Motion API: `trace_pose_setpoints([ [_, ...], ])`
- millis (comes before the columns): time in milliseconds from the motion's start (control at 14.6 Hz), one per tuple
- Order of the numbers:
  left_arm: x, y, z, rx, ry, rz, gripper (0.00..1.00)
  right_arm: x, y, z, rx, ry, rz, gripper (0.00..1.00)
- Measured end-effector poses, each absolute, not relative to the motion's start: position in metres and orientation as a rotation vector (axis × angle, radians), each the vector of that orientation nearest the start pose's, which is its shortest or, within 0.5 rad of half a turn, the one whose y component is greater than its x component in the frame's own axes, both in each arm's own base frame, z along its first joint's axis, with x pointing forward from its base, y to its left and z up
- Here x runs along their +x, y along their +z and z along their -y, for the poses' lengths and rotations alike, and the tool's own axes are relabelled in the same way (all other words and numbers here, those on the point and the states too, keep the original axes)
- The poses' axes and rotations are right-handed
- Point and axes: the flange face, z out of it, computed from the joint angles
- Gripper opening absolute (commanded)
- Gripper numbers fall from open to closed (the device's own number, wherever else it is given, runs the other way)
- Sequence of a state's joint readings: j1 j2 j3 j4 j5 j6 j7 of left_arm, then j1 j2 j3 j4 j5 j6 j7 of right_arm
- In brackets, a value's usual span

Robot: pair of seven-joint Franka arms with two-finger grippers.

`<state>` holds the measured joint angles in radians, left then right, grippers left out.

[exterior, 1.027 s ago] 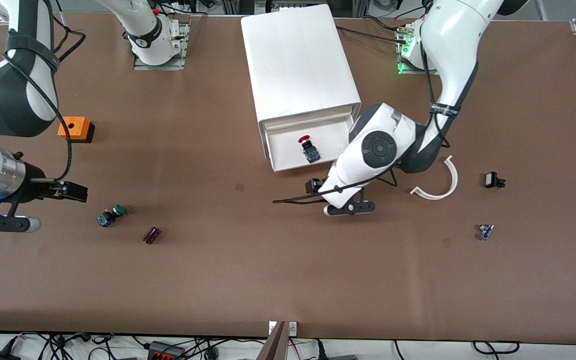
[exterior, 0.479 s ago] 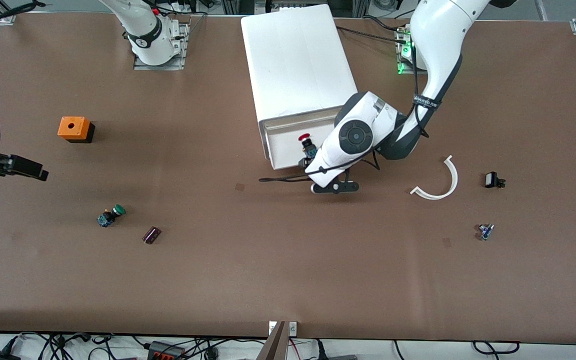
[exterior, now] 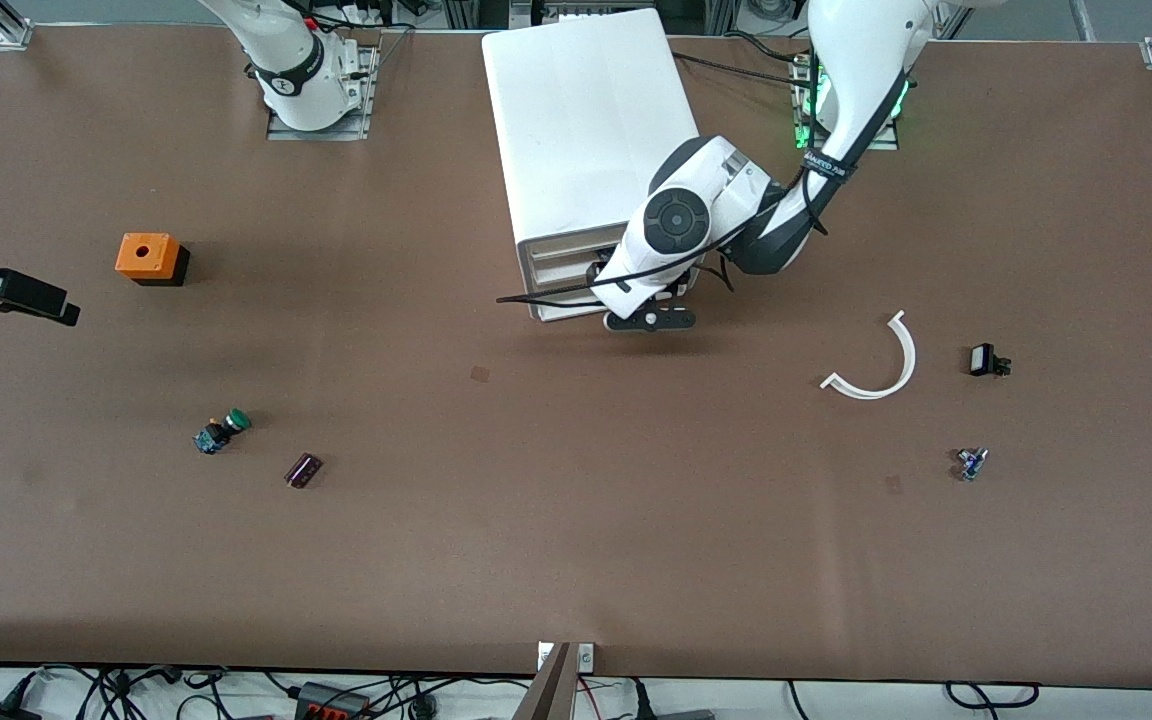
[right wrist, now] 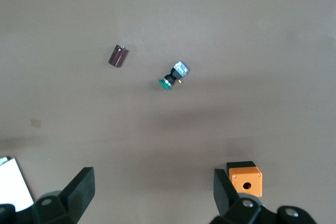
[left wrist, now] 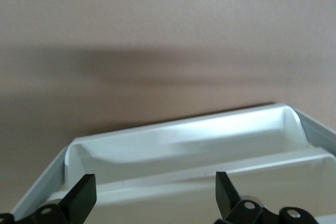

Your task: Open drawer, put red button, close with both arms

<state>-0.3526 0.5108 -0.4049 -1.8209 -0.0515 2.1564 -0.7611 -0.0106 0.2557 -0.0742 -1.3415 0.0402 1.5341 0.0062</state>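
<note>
The right end effector is seen at the bench edge at the right arm's end, mostly cut off by the frame in the front view; in the right wrist view its fingers are spread wide apart and nothing is held between them. Beneath it an orange box with a hole stands on the bench, with a green-capped button and a small dark purple cylinder nearer the front edge.

At the middle of the edge by the bases stands the white drawer cabinet. Its drawer is nearly shut, only a narrow lip being exposed. The red button cannot be seen in any view. The left end effector is pressed against the drawer front, largely hidden under the arm's wrist; in the left wrist view its fingers are spread wide, empty, with wide white ledges beyond them.

Toward the left arm's end lie a curved white strip, a small black part and a tiny blue component, too small to be identified.
</note>
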Motion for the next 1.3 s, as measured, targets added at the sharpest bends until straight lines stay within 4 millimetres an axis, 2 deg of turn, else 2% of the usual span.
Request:
trace_pose_setpoints([
  [205, 0.467, 0.267, 0.425, -3.189, 0.424, 0.105, 1.0, 0.61, 0.569, 0.042, -3.119, 0.083, -0.132, 1.0],
  [411, 0.47, 0.268, 0.422, -3.193, 0.417, 0.114, 1.0, 0.582, 0.562, 0.042, -3.116, 0.05, -0.131, 1.0],
  [479, 0.475, 0.272, 0.419, -3.2, 0.405, 0.128, 1.0, 0.574, 0.56, 0.042, -3.115, 0.054, -0.131, 1.0],
  [616, 0.501, 0.288, 0.401, -3.222, 0.349, 0.187, 1.0, 0.566, 0.56, 0.042, -3.115, 0.053, -0.122, 1.0],
  [753, 0.542, 0.31, 0.36, -3.23, 0.251, 0.208, 1.0, 0.566, 0.562, 0.042, -3.117, 0.042, -0.111, 1.0],
  [959, 0.603, 0.358, 0.277, -3.212, 0.207, 0.133, 1.0, 0.566, 0.562, 0.042, -3.119, 0.04, -0.111, 1.0],
  [1164, 0.643, 0.411, 0.185, -3.157, 0.219, 0.037, 1.0, 0.566, 0.562, 0.042, -3.119, 0.04, -0.106, 1.0],
  [1301, 0.656, 0.444, 0.132, -3.126, 0.225, -0.018, 1.0, 0.566, 0.563, 0.041, -3.12, 0.039, -0.103, 1.0],
])
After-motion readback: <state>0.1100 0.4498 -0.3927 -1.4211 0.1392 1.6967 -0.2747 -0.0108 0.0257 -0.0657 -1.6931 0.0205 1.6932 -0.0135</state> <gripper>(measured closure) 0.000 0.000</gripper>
